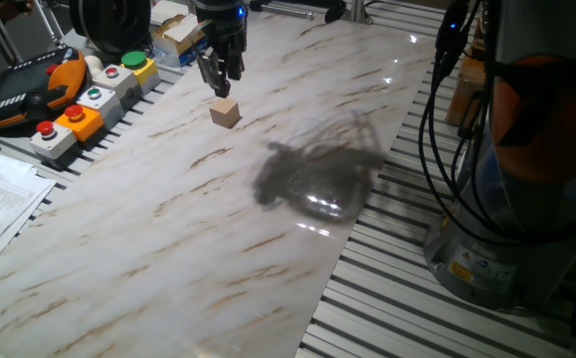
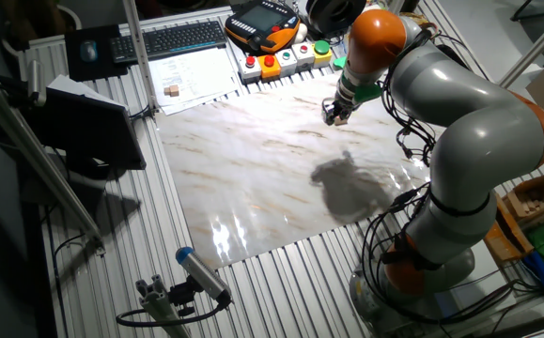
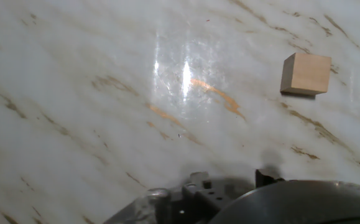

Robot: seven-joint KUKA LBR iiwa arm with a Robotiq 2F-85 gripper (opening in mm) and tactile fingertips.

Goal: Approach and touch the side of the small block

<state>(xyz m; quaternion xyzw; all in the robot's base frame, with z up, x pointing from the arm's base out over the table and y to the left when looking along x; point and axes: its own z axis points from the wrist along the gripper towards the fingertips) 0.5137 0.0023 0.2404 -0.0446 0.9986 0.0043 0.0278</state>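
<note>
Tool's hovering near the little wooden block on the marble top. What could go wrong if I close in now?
1. The small block sits loose on the glossy marble table, so a firm touch would probably slide or tip it.
2. The tool is above and off to one side; in the hand view the block is off-centre, so a straight descent may miss its side.

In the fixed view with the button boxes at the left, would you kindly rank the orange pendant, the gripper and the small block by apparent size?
1. Orange pendant, clearly largest, though partly cut off.
2. Gripper, with fingers and body counted together.
3. Small block, clearly smallest.

All three sit at a similar depth, so the order seems safe.
</note>
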